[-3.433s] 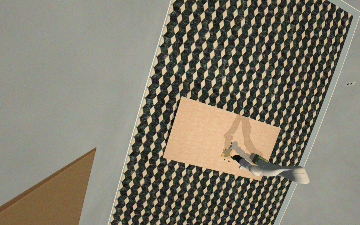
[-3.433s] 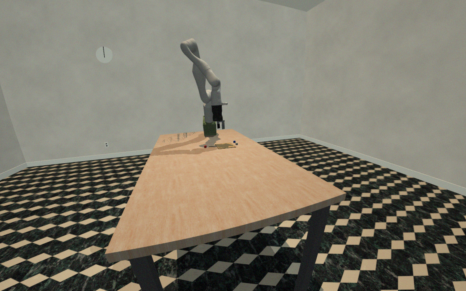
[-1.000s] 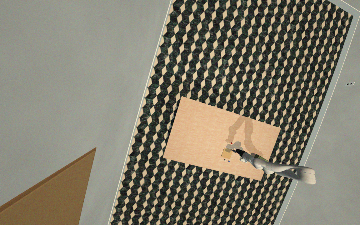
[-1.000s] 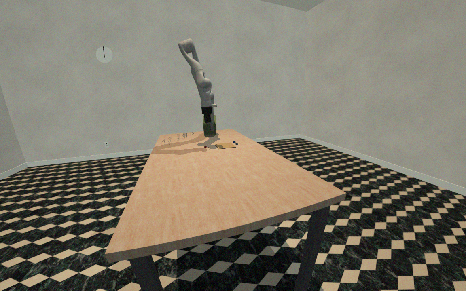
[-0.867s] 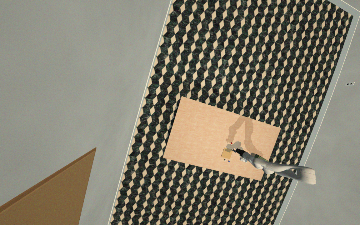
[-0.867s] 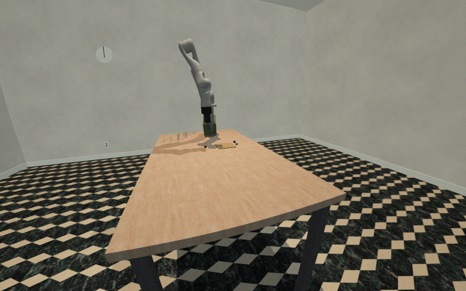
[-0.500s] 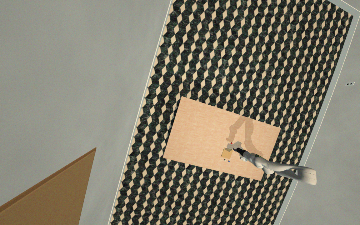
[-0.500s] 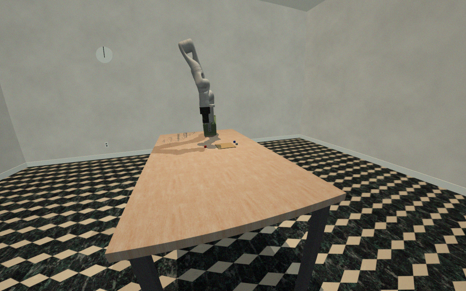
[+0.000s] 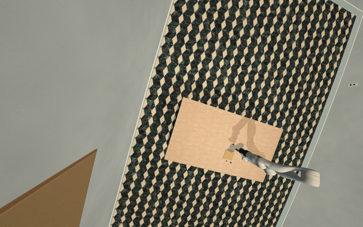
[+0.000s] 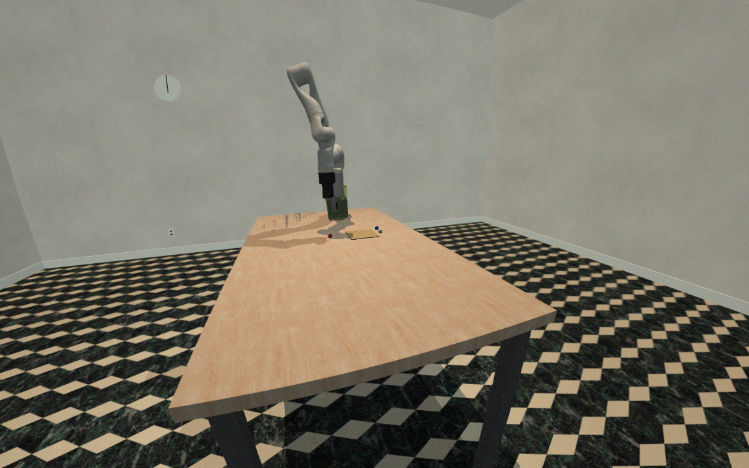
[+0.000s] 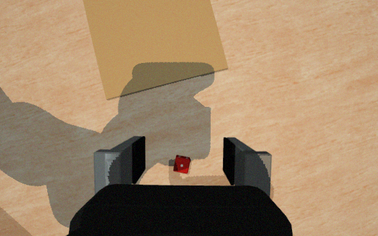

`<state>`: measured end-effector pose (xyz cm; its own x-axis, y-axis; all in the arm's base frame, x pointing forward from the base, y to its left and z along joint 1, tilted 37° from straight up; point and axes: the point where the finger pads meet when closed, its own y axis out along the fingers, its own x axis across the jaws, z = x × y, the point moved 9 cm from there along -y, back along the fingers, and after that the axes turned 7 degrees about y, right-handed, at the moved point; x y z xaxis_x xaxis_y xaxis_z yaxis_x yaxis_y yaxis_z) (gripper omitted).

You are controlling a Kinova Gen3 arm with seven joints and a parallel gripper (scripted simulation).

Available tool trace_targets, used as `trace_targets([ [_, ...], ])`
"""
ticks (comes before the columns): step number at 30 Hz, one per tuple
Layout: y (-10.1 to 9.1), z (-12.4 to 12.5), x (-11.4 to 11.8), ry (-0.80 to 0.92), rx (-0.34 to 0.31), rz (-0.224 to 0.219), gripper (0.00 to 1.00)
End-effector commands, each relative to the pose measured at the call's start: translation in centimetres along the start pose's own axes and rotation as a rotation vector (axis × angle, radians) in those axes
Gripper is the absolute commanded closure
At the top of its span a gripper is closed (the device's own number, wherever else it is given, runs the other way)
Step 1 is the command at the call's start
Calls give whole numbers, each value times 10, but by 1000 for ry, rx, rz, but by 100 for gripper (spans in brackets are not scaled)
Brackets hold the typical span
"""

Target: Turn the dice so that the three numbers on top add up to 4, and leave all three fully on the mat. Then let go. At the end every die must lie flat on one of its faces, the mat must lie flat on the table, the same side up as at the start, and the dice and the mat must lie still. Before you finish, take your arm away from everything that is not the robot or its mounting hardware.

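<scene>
A red die (image 9: 233, 144) (image 10: 329, 235) (image 11: 182, 164) lies on the table off the mat, one white pip on top. In the wrist view it shows between my open fingers, well below them. The tan mat (image 9: 228, 154) (image 10: 362, 234) (image 11: 156, 29) lies flat. A blue die (image 9: 230, 162) (image 10: 376, 228) and a dark grey die (image 9: 226, 161) (image 10: 380, 231) lie on the table beside the mat's side away from the red die; their top numbers are too small to read. My gripper (image 11: 184, 153) is open and empty, pointing down above the table.
The wooden table (image 9: 199, 126) (image 10: 365, 302) carries everything. The arm reaches in from the table's far end in the exterior view. A green block (image 10: 337, 209) stands at the arm's base. Shadows of the arm fall across the table and a corner of the mat.
</scene>
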<state>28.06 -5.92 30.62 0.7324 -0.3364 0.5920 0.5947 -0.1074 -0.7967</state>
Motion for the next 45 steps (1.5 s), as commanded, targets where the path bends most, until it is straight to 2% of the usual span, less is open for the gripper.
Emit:
trace_targets([
  [1,0,-4,0,23,-3,-1,0],
  [45,3,-24,1,163,-17,1,0],
])
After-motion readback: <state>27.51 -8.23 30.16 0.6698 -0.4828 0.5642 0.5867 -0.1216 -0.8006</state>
